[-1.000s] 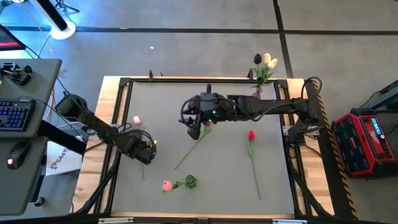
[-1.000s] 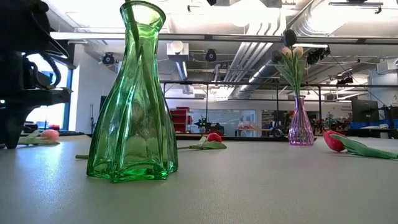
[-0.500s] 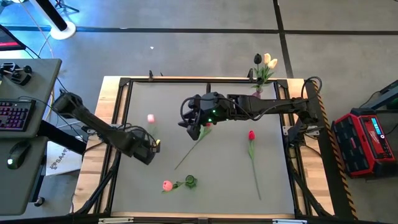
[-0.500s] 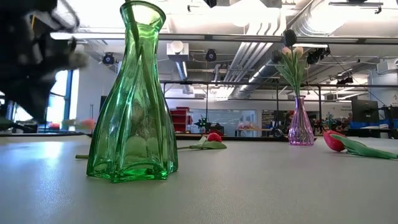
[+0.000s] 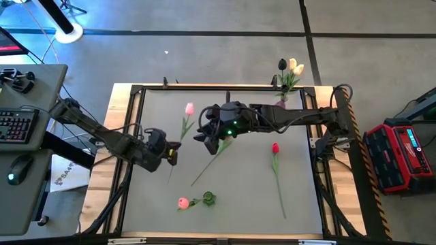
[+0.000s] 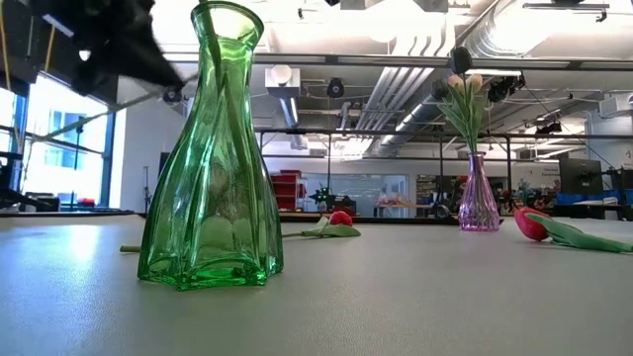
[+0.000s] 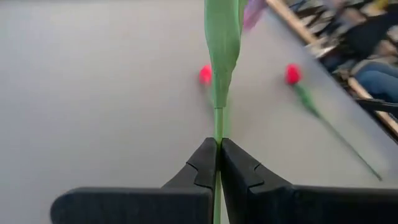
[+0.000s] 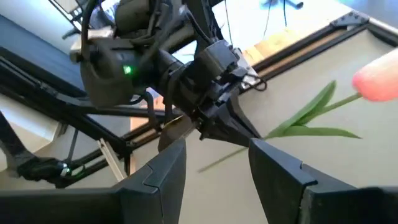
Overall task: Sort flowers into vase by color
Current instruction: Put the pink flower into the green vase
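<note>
The left hand [image 5: 170, 151] pinches a pink flower [image 5: 189, 109] low on its stem, head free for a vase; the right hand [image 5: 202, 136] waits mid-surface, fingers apart and empty.

Held tulip [image 5: 185, 121] betw. left gripper [image 5: 172, 151] & right gripper [image 5: 204, 138], vase [image 5: 208, 199] nearer front edge
</note>
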